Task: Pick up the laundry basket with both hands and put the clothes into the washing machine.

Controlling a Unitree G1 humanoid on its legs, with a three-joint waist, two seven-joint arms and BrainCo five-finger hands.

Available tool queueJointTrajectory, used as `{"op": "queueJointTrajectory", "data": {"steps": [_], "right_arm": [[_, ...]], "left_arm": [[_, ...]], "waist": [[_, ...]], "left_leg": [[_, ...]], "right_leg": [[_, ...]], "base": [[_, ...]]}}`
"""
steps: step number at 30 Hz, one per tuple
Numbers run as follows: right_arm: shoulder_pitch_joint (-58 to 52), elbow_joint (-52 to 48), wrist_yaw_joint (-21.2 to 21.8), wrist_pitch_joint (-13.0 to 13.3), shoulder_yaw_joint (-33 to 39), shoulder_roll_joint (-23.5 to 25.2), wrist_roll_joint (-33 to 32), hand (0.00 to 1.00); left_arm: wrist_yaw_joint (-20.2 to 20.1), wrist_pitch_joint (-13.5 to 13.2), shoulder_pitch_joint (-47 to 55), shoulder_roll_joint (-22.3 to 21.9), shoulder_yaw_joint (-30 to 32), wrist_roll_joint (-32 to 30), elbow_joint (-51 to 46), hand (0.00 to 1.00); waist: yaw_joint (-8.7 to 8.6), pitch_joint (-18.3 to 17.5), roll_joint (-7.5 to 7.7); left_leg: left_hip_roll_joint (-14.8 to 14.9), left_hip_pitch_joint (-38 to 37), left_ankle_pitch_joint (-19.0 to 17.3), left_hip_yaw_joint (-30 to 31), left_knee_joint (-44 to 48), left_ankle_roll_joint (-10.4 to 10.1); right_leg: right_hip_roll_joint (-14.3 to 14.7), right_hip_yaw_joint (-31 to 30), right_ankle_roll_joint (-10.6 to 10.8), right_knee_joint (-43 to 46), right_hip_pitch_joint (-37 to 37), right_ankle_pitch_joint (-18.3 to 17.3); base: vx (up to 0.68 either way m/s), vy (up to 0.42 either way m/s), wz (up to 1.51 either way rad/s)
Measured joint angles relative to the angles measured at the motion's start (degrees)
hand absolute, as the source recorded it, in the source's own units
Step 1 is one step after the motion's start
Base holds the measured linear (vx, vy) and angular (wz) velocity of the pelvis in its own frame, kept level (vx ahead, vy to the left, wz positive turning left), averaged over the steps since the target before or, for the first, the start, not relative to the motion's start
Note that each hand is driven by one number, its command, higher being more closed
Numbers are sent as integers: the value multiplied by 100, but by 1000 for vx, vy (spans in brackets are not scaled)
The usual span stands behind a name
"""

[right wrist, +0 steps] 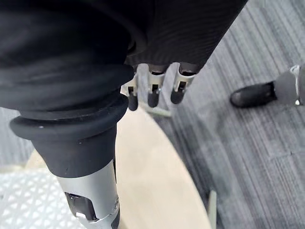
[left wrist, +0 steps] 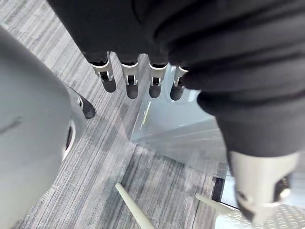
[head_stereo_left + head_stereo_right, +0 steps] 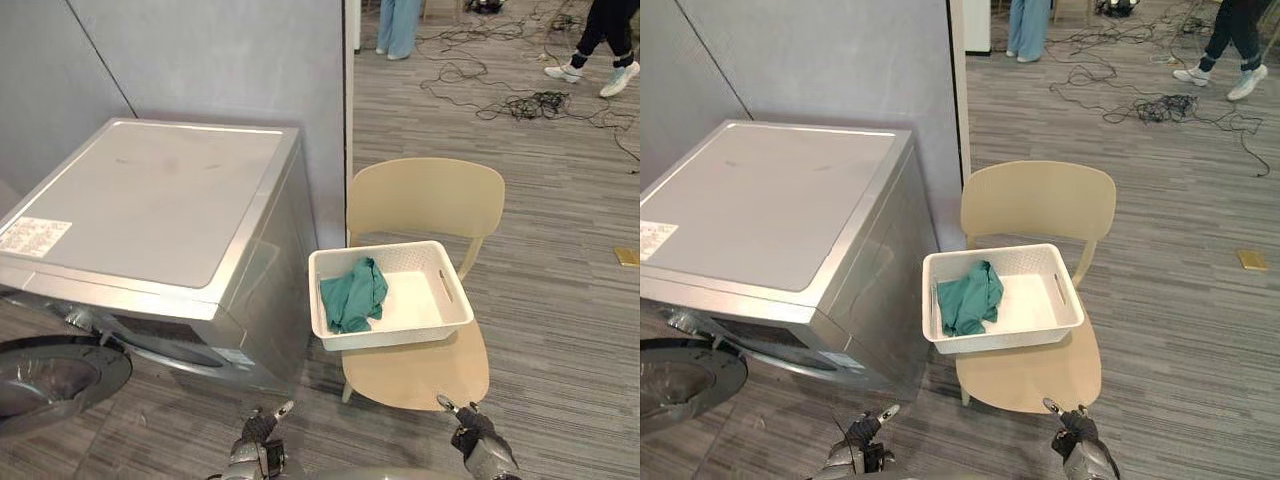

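A white laundry basket rests on the seat of a beige chair, with a green cloth bunched in its left half. Left of the chair stands a silver washing machine; its round door hangs open at the lower left. My left hand is low, in front of the machine's corner, open, with its fingers straight and nothing in them. My right hand hovers by the chair seat's front edge, open and holding nothing. Both hands are short of the basket.
A grey wall panel stands behind the machine. Black cables sprawl on the floor at the back right, where two persons' legs stand. A small yellow item lies on the floor at the right.
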State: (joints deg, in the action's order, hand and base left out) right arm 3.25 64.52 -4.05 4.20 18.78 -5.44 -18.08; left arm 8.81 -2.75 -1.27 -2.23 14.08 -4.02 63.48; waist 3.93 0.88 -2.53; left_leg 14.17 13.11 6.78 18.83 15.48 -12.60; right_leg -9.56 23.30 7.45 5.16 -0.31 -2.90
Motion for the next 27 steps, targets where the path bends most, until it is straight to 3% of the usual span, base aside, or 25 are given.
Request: {"op": "queueJointTrajectory", "data": {"steps": [2, 3, 4, 5, 8, 9, 10, 11, 14, 20, 22, 24, 26, 27], "right_arm": [[-33, 20, 38, -12, -30, 67, -1, 0], [1, 86, 45, -10, -78, 36, -27, 0], [20, 97, 40, -9, -82, -65, -60, 0], [11, 80, 45, -3, -84, -100, -85, 0], [-90, -144, 52, -6, -251, -173, -224, 0], [-84, -268, 48, 0, -351, -183, -262, 0], [-65, -309, 46, 0, -432, -141, -292, 0], [12, -356, 47, -4, -705, -40, -372, 0], [18, -1176, 166, 0, -1566, 297, -392, 0], [113, -2749, 141, 246, -1784, 189, -342, 0], [45, -3480, 90, 326, -1722, 83, -329, 0], [-129, -4416, 55, 460, -1613, -9, -321, 0], [-145, -4865, 41, 602, -1458, 20, -197, 0], [-147, -5072, 35, 665, -1410, 90, -146, 0]], "left_arm": [[-5, -4, -2, 139, -9, 6, -69, 0], [-4, -2, 16, 157, -9, 21, -70, 0], [-5, -2, 61, 159, -35, 75, -54, 0], [-9, 0, 80, 168, -71, 96, -43, 0], [-21, -20, 245, 189, -130, 108, 0, 0], [-52, 9, 266, 174, -165, 108, 59, 0], [-63, 11, 255, 209, -195, 110, 58, 0], [-67, -2, 270, 342, -204, 123, 10, 0], [-94, 5, 415, 670, -187, 109, 15, 0], [-73, -1, 546, 685, -65, 107, 23, 0], [8, -34, 541, 670, -102, 106, 20, 0], [12, -45, 502, 655, -173, 108, 14, 0], [5, -91, 503, 726, -284, 103, 10, 0], [2, -113, 508, 836, -323, 93, 11, 0]], "waist": [[11, 89, 110], [23, 144, 164], [7, 153, 127], [-18, 161, 103], [-13, 62, -17], [-32, 38, -122], [-17, 54, -78], [22, 121, 71], [10, 67, 336], [5, -8, 282], [-5, -5, 263], [-16, 13, 244], [-97, 122, 328], [-213, 222, 465]], "left_leg": [[69, 72, 151, -452, -27, 38], [-79, 134, -91, -500, 156, -42], [-366, 87, -434, -571, 313, 88], [-428, 69, -505, -741, 310, 204], [-411, -415, -678, -1420, -823, 456], [-411, -506, -889, -1457, -1238, 381], [-511, -503, -874, -1432, -1280, 389], [-644, -488, -846, -1428, -1289, 437], [-773, -606, -804, -1487, -1360, 491], [-796, -701, -789, -1581, -1398, 471], [-797, -673, -815, -1487, -1358, 498], [-797, -677, -861, -1394, -1310, 537], [-830, -824, -903, -1332, -1230, 595], [-906, -918, -977, -1218, -1120, 603]], "right_leg": [[51, 114, -36, -74, 33, 23], [-36, 115, -43, -104, 47, 27], [-134, 104, -58, -140, 81, 40], [-163, 109, -57, -150, 109, 40], [-235, 85, 117, -464, 107, 191], [-200, 83, 158, -671, 112, 298], [-240, 43, 132, -784, 128, 405], [-316, -52, 131, -960, 172, 549], [-420, -169, 164, -1043, 228, 608], [-454, -325, 281, -1070, 211, 677], [-477, -320, 275, -860, 151, 644], [-661, -454, 181, 372, -411, 276], [-865, -680, 57, 1614, -862, 183], [-945, -944, 49, 2112, -966, 190]], "base": [[-54, -58, 38], [-64, 78, 9], [-69, 109, 10], [-63, 127, 8], [-120, 190, 15], [-80, 162, 20], [-98, 201, 10], [-84, 158, 4], [-53, 78, -5], [31, -13, -12], [53, -13, 1], [47, 27, -1], [28, 44, 14], [11, 26, 37]]}}
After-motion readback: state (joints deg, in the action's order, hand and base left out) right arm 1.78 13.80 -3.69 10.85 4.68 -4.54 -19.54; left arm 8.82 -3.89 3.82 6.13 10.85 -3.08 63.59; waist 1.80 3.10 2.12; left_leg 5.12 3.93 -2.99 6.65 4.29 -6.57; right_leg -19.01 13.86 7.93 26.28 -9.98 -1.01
